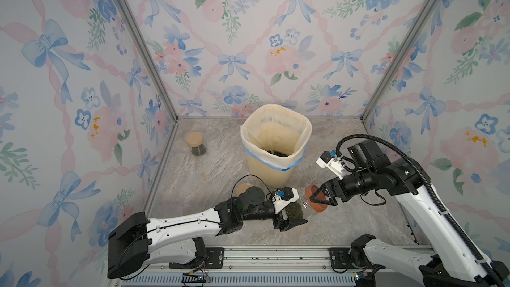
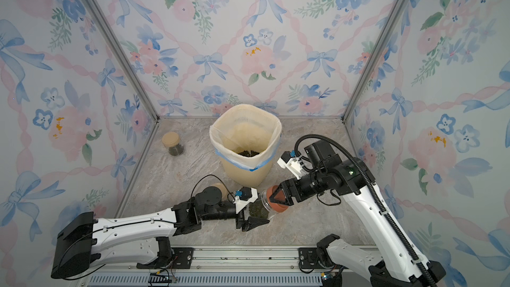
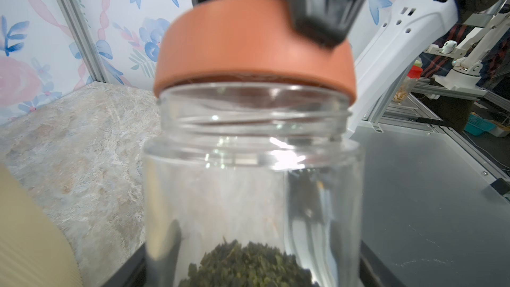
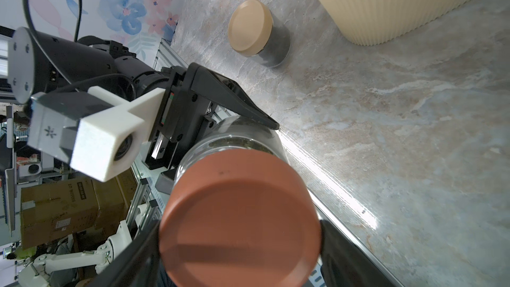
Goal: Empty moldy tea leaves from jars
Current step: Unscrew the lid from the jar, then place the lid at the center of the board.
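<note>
Three jars: one tan-lidded far jar stood well apart from the left gripper, off on its outer side. A second jar stood just behind that arm's wrist, and the third was in hand.
Bin: the cream bin stood beyond both grippers, a little nearer the left one, with spilled leaves at its bottom.
Left gripper: clamped on the body of the held jar, base end toward its palm.
Tea leaves: the dark green tea leaves lay heaped in the base end, between the left fingers.
Long axis: the held jar lay tilted, about halfway between level and upright, with its mouth pointing up and away from the left gripper and straight at the right one.
Lid: the reddish-brown lid sat at the mouth. Bare threads showed below it in the left wrist view, so it was probably loose.
Right gripper: closed on the lid's rim, one finger on each side.
Next move: likely a pull along that axis, away from the left gripper, whose arm was nearer the bin for tipping.
</note>
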{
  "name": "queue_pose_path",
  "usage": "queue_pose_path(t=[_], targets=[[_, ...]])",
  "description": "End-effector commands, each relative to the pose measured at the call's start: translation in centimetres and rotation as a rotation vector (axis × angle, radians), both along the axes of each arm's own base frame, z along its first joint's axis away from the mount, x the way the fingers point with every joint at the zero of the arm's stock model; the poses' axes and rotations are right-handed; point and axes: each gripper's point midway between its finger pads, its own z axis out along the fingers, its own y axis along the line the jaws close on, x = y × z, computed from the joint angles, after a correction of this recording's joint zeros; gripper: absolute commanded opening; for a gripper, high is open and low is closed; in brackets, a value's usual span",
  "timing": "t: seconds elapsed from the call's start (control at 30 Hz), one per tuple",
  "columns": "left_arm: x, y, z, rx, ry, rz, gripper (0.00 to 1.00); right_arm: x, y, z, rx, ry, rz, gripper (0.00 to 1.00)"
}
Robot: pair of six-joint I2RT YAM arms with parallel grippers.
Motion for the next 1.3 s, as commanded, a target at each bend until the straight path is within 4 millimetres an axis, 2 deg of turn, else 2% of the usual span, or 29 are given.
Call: queue_pose_path(t=[0.0, 0.27, 0.47, 0.57, 0.67, 0.87, 1.0, 1.27], targets=[[0.0, 0.4, 4.9, -0.161, -0.071, 0.002, 0.43, 0.4, -0.9, 0.4, -0.008, -0.023, -0.039, 0.78], [0.3, 0.8, 5.0, -0.164, -0.080, 0.026, 0.43, 1.3, -1.1, 1.2, 0.058, -0.010, -0.103, 0.78], [0.3, 1.0, 5.0, -0.168, -0.081, 0.031, 0.43, 2.1, -1.7, 1.1, 0.065, 0.002, -0.157, 0.78], [0.4, 1.2, 5.0, -0.170, -0.082, 0.038, 0.43, 3.1, -2.7, 0.8, 0.047, 0.004, -0.223, 0.78], [0.4, 1.4, 5.1, -0.174, -0.083, 0.043, 0.43, 5.1, -4.6, -0.3, 0.017, 0.026, -0.353, 0.78], [0.4, 1.7, 5.3, -0.182, -0.081, 0.049, 0.43, 10.0, -9.2, -4.9, -0.103, 0.044, -0.614, 0.78], [0.3, 1.8, 5.3, -0.187, -0.077, 0.049, 0.43, 13.3, -12.1, -9.2, -0.243, 0.045, -0.739, 0.78], [0.1, 2.7, 6.3, -0.218, -0.080, 0.060, 0.43, 19.0, -15.5, -17.0, -0.418, 0.087, -0.851, 0.78]])
